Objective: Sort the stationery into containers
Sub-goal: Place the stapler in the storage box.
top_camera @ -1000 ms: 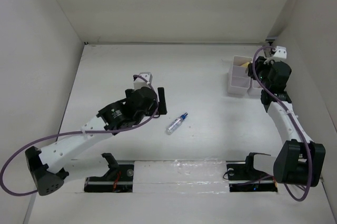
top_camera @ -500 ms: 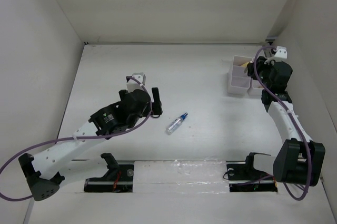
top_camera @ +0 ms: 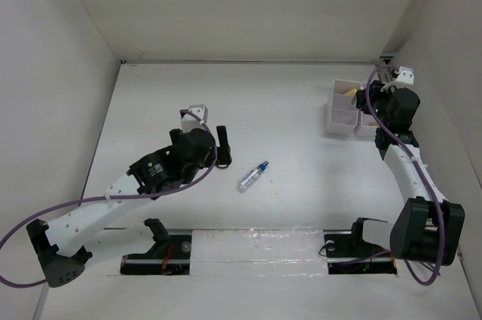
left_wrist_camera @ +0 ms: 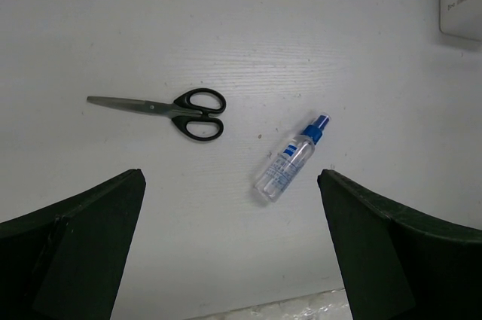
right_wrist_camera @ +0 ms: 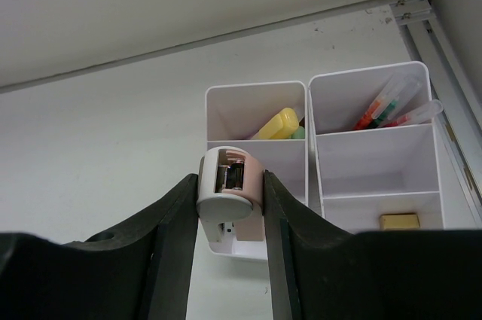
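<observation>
On the overhead feed I see a white table (top_camera: 173,94) boxed in by plain white walls (top_camera: 248,11) at the back and on both sides. A strip of shiny clear film (top_camera: 256,241) lies along its near edge. My right wrist feed shows a metal rail (right_wrist_camera: 433,34) running along the far right corner.

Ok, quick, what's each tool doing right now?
Left tool: open, holding nothing.
Right tool: closed on a small pink-and-white item.
</observation>
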